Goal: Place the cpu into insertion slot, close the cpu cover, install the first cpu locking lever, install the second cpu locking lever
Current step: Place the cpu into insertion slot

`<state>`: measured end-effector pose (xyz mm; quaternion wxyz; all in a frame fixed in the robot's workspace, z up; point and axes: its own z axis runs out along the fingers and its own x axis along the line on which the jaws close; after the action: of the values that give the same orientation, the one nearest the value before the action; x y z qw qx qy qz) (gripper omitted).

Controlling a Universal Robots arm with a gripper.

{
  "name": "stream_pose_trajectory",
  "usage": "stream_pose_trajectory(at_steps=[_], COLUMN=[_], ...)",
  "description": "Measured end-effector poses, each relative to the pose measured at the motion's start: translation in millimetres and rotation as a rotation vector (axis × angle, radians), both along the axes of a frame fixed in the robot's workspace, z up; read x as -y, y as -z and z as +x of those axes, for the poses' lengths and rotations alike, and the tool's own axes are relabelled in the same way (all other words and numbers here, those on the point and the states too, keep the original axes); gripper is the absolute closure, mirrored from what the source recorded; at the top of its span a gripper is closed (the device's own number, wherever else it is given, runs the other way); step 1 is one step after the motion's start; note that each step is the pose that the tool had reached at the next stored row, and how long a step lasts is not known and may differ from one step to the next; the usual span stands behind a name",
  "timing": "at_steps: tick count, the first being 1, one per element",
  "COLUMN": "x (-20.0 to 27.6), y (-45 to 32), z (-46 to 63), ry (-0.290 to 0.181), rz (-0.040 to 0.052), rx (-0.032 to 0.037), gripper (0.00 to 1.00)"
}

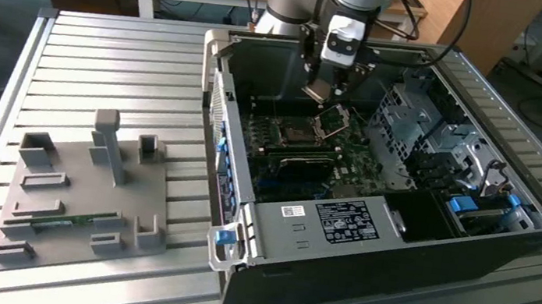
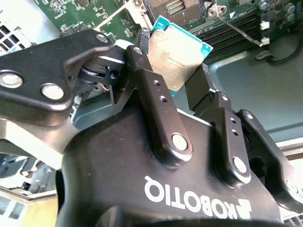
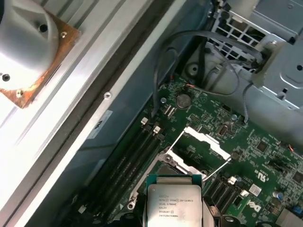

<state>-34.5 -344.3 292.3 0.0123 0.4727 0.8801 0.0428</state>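
My gripper (image 1: 319, 88) hangs over the open computer case (image 1: 272, 223), shut on the cpu (image 1: 316, 93), a flat square chip with a silvery top and green rim. In the second wrist view the two black fingers (image 2: 142, 66) clamp the cpu (image 2: 177, 52) by opposite edges, and my gripper (image 2: 173, 78) holds it tilted above the motherboard. The first wrist view shows the cpu (image 3: 173, 205) just short of the socket (image 3: 177, 166). The cpu cover (image 3: 202, 141) stands raised on its hinge, also visible in the exterior view (image 1: 335, 119). Thin wire levers (image 3: 218, 166) stick up beside the socket.
Memory slots (image 3: 135, 156) run beside the socket. A metal drive cage (image 1: 441, 135) fills the case's side toward the exterior view's right. Cables (image 3: 208, 42) loop over the board. A grey fixture plate (image 1: 86, 198) with a memory stick lies at the exterior view's left.
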Motion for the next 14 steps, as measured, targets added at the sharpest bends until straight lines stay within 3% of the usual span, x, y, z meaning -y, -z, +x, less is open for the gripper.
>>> stream_pose_trajectory(at_steps=[14], x=[0.0], y=[0.8], z=[0.0], ry=[0.125], rz=[0.0], rx=[-0.0001], gripper=[0.46])
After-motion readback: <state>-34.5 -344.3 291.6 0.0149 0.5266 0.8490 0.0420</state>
